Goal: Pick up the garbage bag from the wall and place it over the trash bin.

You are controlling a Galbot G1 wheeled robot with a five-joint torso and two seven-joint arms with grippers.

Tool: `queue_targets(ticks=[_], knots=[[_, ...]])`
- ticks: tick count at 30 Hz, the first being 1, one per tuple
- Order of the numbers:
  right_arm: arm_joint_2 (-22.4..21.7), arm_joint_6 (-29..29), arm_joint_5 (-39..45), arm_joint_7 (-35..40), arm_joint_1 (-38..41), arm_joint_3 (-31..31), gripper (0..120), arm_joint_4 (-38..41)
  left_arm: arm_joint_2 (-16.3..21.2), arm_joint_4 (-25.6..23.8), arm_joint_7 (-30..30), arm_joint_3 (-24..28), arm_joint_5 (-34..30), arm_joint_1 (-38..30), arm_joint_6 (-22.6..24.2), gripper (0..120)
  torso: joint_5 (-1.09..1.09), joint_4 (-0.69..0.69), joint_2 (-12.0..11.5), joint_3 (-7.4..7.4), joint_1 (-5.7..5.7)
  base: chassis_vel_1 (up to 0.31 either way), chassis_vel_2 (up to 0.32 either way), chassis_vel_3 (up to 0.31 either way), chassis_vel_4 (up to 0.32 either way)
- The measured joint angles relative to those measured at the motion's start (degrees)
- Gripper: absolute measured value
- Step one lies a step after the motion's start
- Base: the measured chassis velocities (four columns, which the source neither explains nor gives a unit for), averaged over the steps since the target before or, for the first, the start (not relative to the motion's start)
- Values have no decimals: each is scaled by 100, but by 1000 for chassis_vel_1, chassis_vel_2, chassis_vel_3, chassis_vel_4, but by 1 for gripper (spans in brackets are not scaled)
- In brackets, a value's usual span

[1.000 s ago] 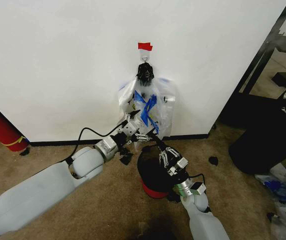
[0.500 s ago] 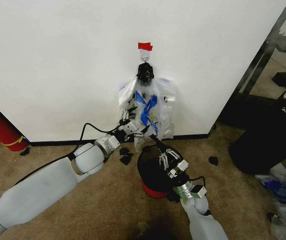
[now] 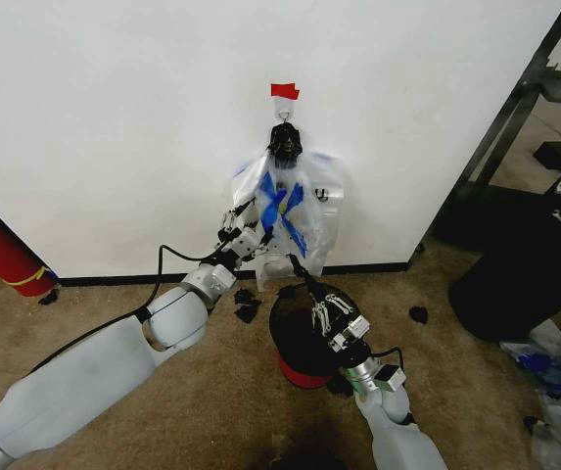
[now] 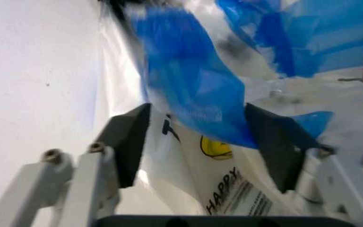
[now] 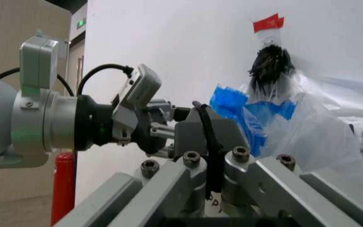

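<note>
Head view: garbage bag point(image 3: 290, 211) hangs on the wall point(image 3: 114, 117); left gripper point(image 3: 244, 235) at its lower left, right gripper point(image 3: 331, 315) over the trash bin point(image 3: 300, 348).
Left wrist view: jaws partly open, bag between them.
Right wrist view: jaws' state unclear.

Head view: I look down and forward at the wall point(image 3: 114, 117), both arms below.
Left wrist view: pressed close, facing the garbage bag point(image 4: 188, 90) between its fingers.
Right wrist view: low, facing wallward; shares that bag.
</note>
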Motion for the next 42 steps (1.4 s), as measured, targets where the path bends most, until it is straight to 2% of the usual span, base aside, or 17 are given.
queue_targets(ticks=[2, 6, 7, 11, 12, 16, 21, 28, 33, 35, 42], knots=[[-1, 11, -1, -8, -17, 0, 0, 2, -21, 0, -50, -14, -2, 26, -18, 49, 0, 0, 0, 0, 0, 0, 0, 0, 0], [-5, 24, -2, -24, -40, 1, 0, 6, -34, -17, -98, -59, -5, 77, -28, 39, 0, 0, 0, 0, 0, 0, 0, 0, 0], [-7, 26, -2, -26, -45, 2, 0, 7, -34, -29, -111, -77, -7, 92, -31, 32, 0, 0, 0, 0, 0, 0, 0, 0, 0], [-14, 57, -2, -26, -52, 22, 0, 0, -36, -144, -158, -249, -55, 224, -77, 18, 0, 0, 0, 0, 0, 0, 0, 0, 0], [-14, 57, -2, -26, -52, 22, 0, 0, -36, -144, -158, -249, -55, 224, -77, 18, 0, 0, 0, 0, 0, 0, 0, 0, 0], [-28, 76, 3, -7, -49, 51, 0, -16, -33, -241, -165, -484, -186, 426, -205, 1, 1, 0, 0, 0, 0, 0, 0, 0, 0], [-42, 81, 3, 3, -47, 68, 0, -35, -40, -287, -190, -593, -295, 544, -274, 0, 0, 0, 0, 0, 0, 0, 0, 0, 0], [-74, 169, -2, 62, -82, 111, 0, -157, -104, -480, -291, -878, -846, 974, -635, 0, 1, 0, 0, 0, 0, 0, 0, 0, 0], [-203, 281, -40, 39, -182, 152, 0, -287, -191, -577, -71, -1235, -1061, 1481, -1329, 0, 1, 0, 0, 0, 0, 0, 0, 0, 0], [-263, 287, -30, 5, -235, 151, 0, -257, -200, -577, 1, -1289, -1045, 1556, -1439, 0, 0, 0, 0, 0, 0, 0, 0, 0, 0], [-558, 58, 574, -1082, -497, 259, 10, 369, -257, -533, 97, -1400, -974, 1688, -1570, 0, 0, -1, 0, 0, 0, 0, 0, 0, 0]])
